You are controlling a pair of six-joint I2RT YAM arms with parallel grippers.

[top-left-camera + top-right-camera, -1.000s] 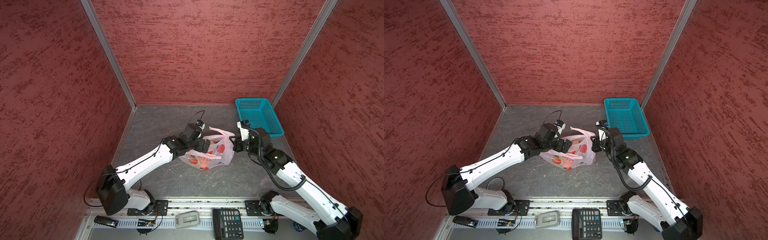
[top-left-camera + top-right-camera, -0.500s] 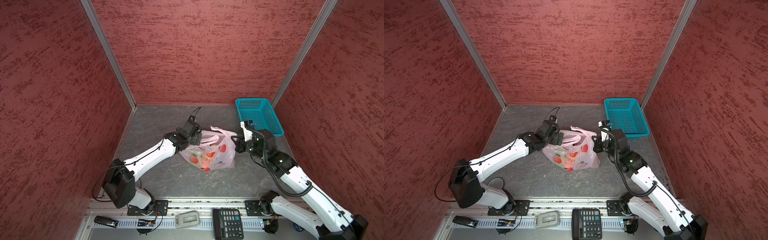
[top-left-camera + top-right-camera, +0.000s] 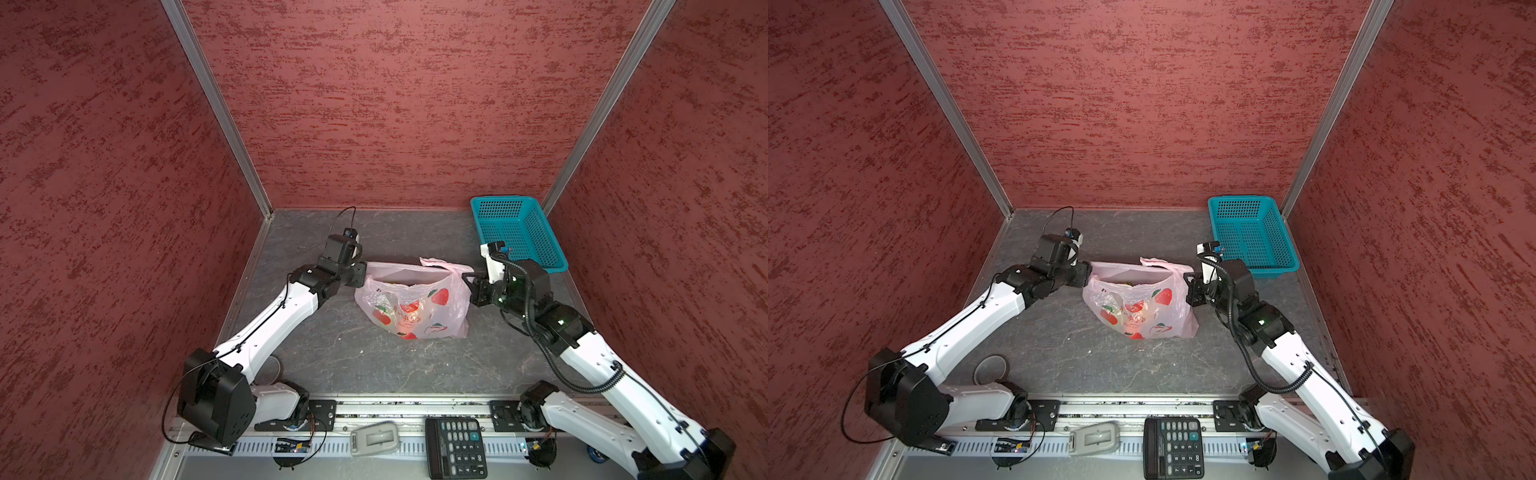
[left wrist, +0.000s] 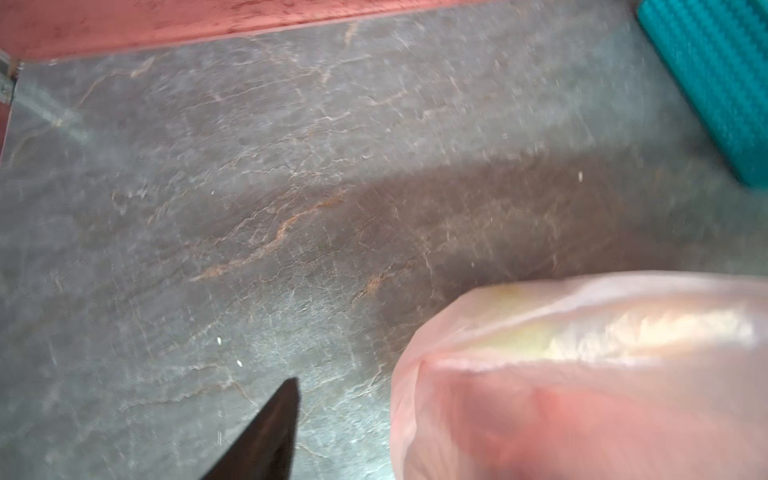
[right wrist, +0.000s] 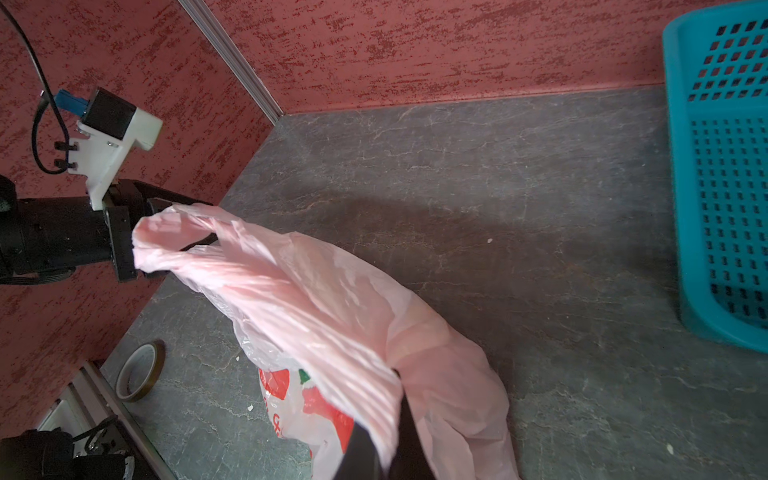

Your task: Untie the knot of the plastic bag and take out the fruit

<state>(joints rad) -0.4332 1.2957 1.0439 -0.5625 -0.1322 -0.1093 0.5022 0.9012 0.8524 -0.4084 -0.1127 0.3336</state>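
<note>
The pale-pink plastic bag [image 3: 415, 307] with red printed marks sits mid-floor in both top views, its mouth stretched wide. No knot is in view. Fruit [image 3: 398, 284] shows yellow-green inside the mouth, and orange and yellow through the film. My right gripper [image 3: 468, 279] is shut on the bag's right handle, with pink film pinched between its dark fingers [image 5: 409, 436]. My left gripper [image 3: 362, 276] is at the bag's left edge, the left handle loop [image 5: 174, 232] draped over it. Its jaws stand apart: one finger [image 4: 270, 432] shows bare floor beside it, and the bag [image 4: 582, 395] hides the other.
A teal perforated basket [image 3: 517, 232] stands at the back right, close behind the right wrist. A tape roll [image 3: 991, 369] lies near the left arm's base. A calculator [image 3: 455, 446] and a grey device [image 3: 374, 438] lie on the front rail. Red walls close in three sides.
The left gripper has drawn back from over the bag to its left edge and its jaws have narrowed. The bag's mouth now gapes wide between both grippers. The right gripper keeps its hold.
</note>
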